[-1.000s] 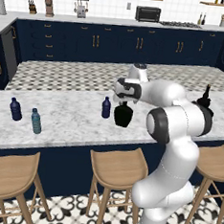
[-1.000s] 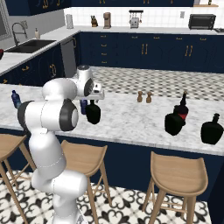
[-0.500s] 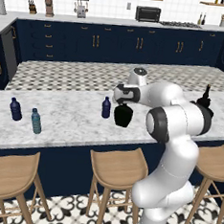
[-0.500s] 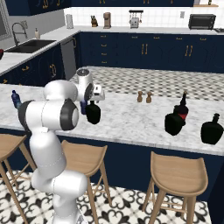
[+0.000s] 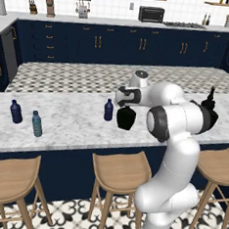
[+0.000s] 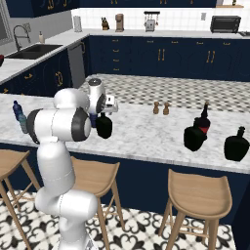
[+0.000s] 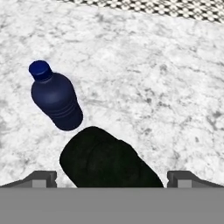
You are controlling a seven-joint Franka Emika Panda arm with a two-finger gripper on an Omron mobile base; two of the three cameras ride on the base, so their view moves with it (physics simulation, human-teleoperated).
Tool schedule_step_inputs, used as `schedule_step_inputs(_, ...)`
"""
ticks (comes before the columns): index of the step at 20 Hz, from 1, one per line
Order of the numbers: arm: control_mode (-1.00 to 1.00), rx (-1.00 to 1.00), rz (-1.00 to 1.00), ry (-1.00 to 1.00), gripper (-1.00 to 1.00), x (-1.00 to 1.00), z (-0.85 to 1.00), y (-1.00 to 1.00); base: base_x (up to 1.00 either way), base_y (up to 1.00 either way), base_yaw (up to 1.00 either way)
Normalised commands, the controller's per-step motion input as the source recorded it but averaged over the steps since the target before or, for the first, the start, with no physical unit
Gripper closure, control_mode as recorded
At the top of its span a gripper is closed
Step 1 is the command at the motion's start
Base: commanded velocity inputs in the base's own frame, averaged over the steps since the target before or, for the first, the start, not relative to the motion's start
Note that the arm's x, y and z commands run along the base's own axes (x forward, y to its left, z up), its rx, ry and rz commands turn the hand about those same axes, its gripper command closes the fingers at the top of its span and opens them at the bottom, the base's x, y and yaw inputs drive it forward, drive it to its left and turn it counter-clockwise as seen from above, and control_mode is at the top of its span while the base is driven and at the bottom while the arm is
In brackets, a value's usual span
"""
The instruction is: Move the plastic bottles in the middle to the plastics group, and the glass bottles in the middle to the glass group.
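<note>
A squat glossy black glass bottle stands mid-counter. My gripper hangs open just above it, fingertips on either side of its top, not touching. The small navy plastic bottle stands close to its left. The plastics group, a navy bottle and a teal-grey bottle, is at the counter's left end. The glass group, with the red-labelled bottle and black rounded bottles, is at the right end.
Two small shakers stand further back on the marble counter. Wooden stools line the counter's near side. My own arm partly hides the glass group in the left base view.
The hand has sunk slightly towards the black bottle, with the jaws still wide. No bottle has moved.
</note>
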Motion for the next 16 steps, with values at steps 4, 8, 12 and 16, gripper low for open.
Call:
schedule_step_inputs(4,-1.00,0.00,0.00,0.00,-1.00,0.00,-0.27,0.01,0.00,0.00,0.00)
schedule_step_inputs(8,-1.00,0.00,0.00,0.00,-1.00,0.01,-0.20,0.04,0.00,0.00,0.00)
schedule_step_inputs(12,-1.00,0.00,0.00,0.00,-1.00,0.03,-0.03,0.00,0.00,0.00,0.00)
schedule_step_inputs(16,-1.00,0.00,0.00,0.00,-1.00,0.00,-0.05,0.00,0.00,0.00,0.00)
